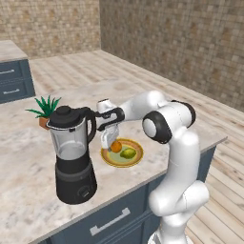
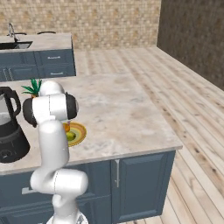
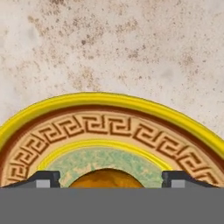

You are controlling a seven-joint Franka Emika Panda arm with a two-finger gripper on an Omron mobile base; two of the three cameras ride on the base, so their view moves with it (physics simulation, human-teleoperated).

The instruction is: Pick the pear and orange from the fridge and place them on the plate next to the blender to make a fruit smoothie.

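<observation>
Left base view: gripper point(image 1: 113, 143) low over plate point(image 1: 136, 159), orange point(image 1: 116, 146) between the fingers, pear point(image 1: 127, 153) already on the dish just beside; blender point(image 1: 72, 152) near.
Right base view: plate point(image 2: 79, 131) partly behind arm.
Hand view: orange point(image 3: 106, 178) centred between spread tips; jaws holding or just loosed, cannot tell.

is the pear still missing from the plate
No, the pear already lies on the plate, beside the orange at the gripper.
</observation>
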